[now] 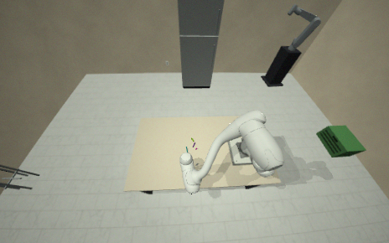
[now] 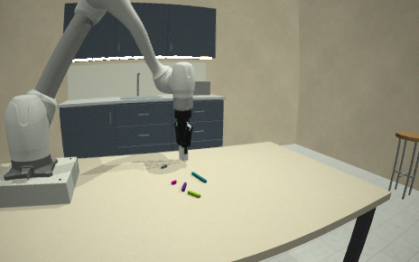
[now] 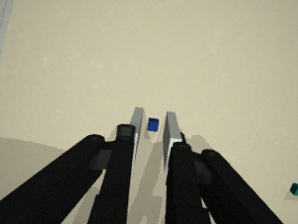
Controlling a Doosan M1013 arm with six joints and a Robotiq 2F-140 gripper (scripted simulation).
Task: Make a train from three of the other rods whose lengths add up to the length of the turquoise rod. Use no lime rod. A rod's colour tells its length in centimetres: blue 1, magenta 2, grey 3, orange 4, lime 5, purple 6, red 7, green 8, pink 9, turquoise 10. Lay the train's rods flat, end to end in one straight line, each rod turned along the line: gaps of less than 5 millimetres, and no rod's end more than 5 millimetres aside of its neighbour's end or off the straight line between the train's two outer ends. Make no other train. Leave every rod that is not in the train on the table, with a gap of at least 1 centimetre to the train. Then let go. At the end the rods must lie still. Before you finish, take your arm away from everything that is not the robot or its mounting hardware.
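Note:
The blue rod (image 3: 153,124) stands out between the fingertips in the wrist view, with bare gaps on both sides; it is hidden in the top and exterior views. My gripper (image 2: 183,159) (image 3: 153,123) points down low over the table, its fingers a little apart and not touching the rod. The turquoise rod (image 1: 187,149) (image 2: 199,177) (image 3: 295,189) lies nearby. The grey rod (image 1: 197,164) (image 2: 163,166) lies in the arm's shadow. The magenta rod (image 1: 196,148) (image 2: 173,182) and the purple rod (image 1: 194,145) (image 2: 184,186) lie close together but apart.
The lime rod (image 1: 192,139) (image 2: 194,194) lies beside the purple rod, on the side away from the gripper. The table (image 1: 159,134) (image 2: 271,203) carries the arm's base (image 2: 36,191) at one end. The arm hides part of the table in the top view.

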